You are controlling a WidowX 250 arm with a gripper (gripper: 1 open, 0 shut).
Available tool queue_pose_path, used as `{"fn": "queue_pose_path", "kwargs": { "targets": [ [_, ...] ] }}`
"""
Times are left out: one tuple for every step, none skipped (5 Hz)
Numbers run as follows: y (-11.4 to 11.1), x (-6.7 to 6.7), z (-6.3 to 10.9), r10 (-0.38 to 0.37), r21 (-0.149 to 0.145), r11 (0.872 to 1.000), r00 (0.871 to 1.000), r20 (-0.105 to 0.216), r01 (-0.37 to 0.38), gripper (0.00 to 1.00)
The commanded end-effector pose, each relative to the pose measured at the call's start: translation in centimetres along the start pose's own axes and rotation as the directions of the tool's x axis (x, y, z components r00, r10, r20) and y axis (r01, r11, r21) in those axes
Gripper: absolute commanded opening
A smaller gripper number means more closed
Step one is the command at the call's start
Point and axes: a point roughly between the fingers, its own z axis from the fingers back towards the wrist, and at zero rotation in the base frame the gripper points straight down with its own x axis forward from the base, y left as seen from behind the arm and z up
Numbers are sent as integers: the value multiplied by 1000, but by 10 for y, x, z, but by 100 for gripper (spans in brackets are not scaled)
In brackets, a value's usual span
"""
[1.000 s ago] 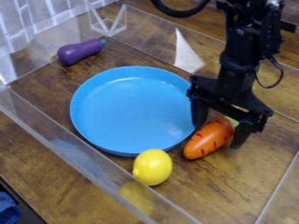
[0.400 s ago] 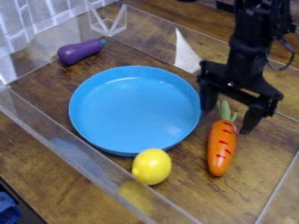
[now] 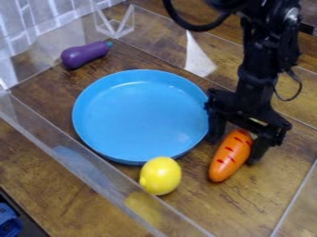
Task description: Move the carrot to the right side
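Our gripper [image 3: 247,137] has dropped back over the carrot [image 3: 227,155], jaws spread astride its leafy end, which has tilted and lies just right of the blue plate [image 3: 106,118], so we judge a regrasp is coming.

On the dark wooden counter [image 3: 50,130] lie a blue plate [image 3: 136,116] just left of the fingers [image 3: 213,113], a carrot [image 3: 228,155] between and below them, a yellow lemon [image 3: 160,175] down to their left, and a purple eggplant [image 3: 84,55] well apart at the far left.
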Motion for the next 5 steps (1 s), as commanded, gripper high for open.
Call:
{"fn": "queue_pose_path", "kwargs": {
  "targets": [
    [3,18,34,-8,-15,1000,996,87,9,0],
    [6,29,53,-28,-13,999,993,118,29,0],
    [9,21,46,-35,-17,999,991,132,38,0],
    [12,10,40,-41,-18,999,989,145,44,0],
    [15,10,41,-56,-19,998,985,161,60,100]
  ]
}}
